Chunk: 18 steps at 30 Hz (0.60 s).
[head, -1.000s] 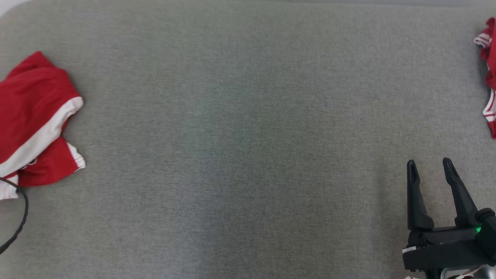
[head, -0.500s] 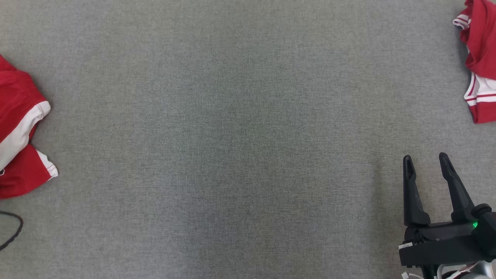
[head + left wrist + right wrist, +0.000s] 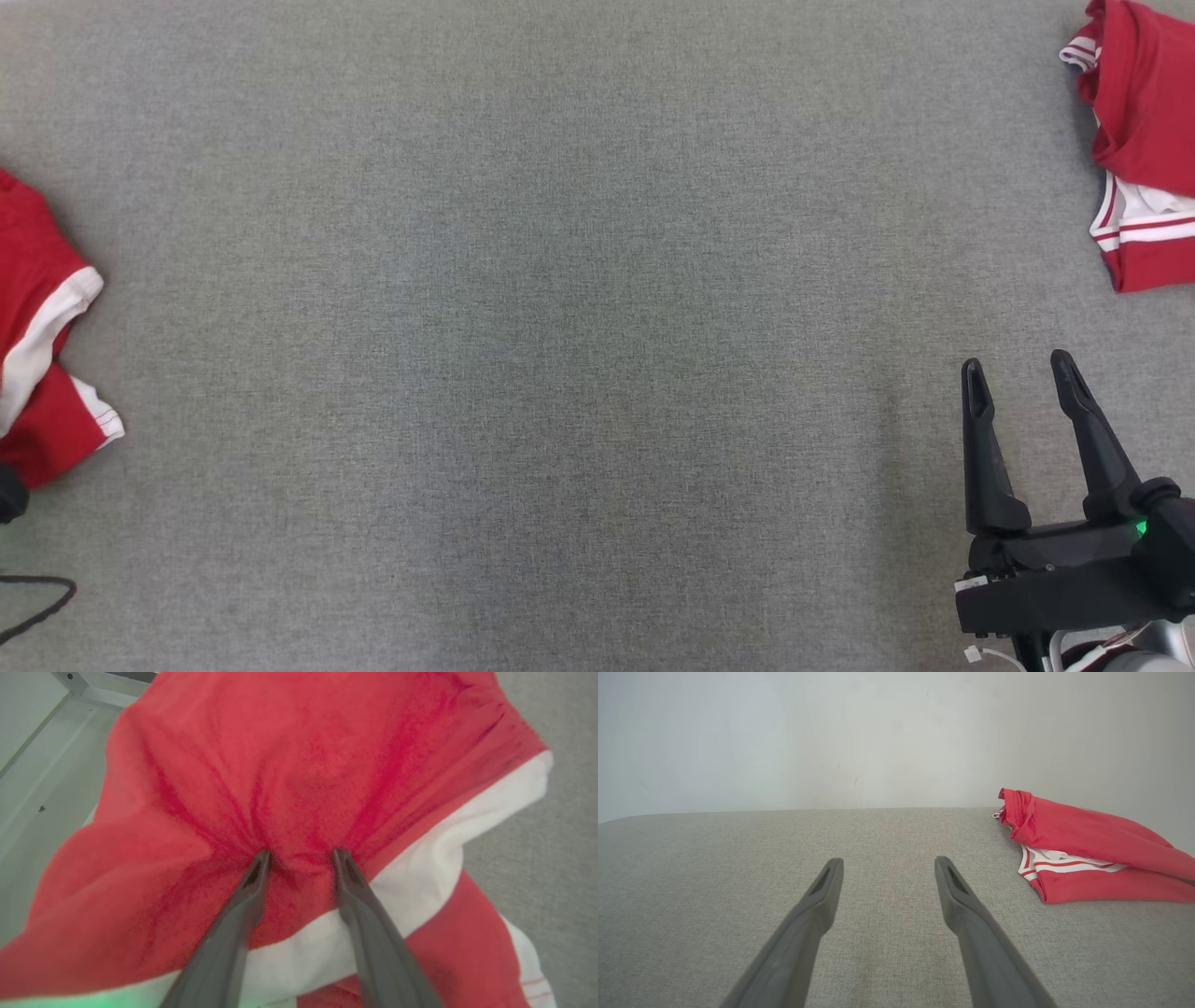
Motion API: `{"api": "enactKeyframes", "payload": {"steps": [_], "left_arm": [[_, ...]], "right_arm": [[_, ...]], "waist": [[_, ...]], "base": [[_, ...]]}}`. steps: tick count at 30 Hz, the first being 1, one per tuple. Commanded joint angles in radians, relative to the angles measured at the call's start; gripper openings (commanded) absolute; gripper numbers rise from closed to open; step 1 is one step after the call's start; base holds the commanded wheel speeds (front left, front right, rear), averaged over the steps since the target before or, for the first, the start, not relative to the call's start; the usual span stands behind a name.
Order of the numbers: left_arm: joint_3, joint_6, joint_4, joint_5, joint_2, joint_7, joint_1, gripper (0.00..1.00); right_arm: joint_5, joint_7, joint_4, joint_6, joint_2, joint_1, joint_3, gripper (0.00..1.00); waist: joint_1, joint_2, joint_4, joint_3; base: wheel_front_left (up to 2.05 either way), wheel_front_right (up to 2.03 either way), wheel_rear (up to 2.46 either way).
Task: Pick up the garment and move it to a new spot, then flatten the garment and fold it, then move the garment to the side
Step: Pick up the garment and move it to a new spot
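A red garment (image 3: 303, 756) with a white band (image 3: 467, 826) lies crumpled at the left edge of the grey surface, and shows there in the head view as the garment (image 3: 37, 373). My left gripper (image 3: 302, 853) points down into its red cloth. Both fingertips dig in, the jaws stand apart, and wrinkles bunch between and around them. My right gripper (image 3: 1018, 373) hovers open over bare grey fabric at the lower right, holding nothing; the right wrist view shows the same gripper (image 3: 889, 861) with nothing between its fingers.
A second red and white garment (image 3: 1139, 149) lies at the far right, to the right of my right gripper (image 3: 1087, 858). A dark cable (image 3: 37, 597) loops at the lower left. A pale frame and floor (image 3: 42, 765) lie past the left garment. The grey padded surface (image 3: 560, 355) spreads wide between the garments.
The head camera has turned: the left garment slid toward the picture's left edge and more of the right garment came into view. The right gripper stays open in much the same place.
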Motion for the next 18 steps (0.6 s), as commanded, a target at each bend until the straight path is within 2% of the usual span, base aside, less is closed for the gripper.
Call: {"api": "enactKeyframes", "payload": {"steps": [1,6,11,18], "left_arm": [[-0.015,0.002,0.023,-0.007,0.0,-0.009,0.012,0.0],[-0.031,0.002,0.045,0.022,0.039,-0.129,-0.037,0.0],[-0.038,0.002,0.044,0.04,0.055,-0.237,-0.09,0.0],[-0.097,0.002,-0.048,0.101,0.085,-0.353,-0.195,0.0]], "right_arm": [[-0.007,0.005,-0.005,-0.002,0.004,0.007,-0.004,1.0],[-0.003,0.001,0.004,-0.002,0.007,0.013,-0.003,1.0],[0.01,-0.014,0.028,-0.002,0.01,0.018,-0.004,1.0],[0.04,-0.05,0.09,-0.002,0.014,0.035,0.006,1.0]], "waist": [[0.0,0.0,0.001,-0.003],[0.0,0.0,0.013,-0.029],[0.0,0.0,0.03,-0.066],[0.0,0.0,0.054,-0.147]], "base": [[0.0,0.0,0.0],[0.0,0.0,0.0],[0.0,0.0,0.0],[0.0,0.0,0.0]]}}
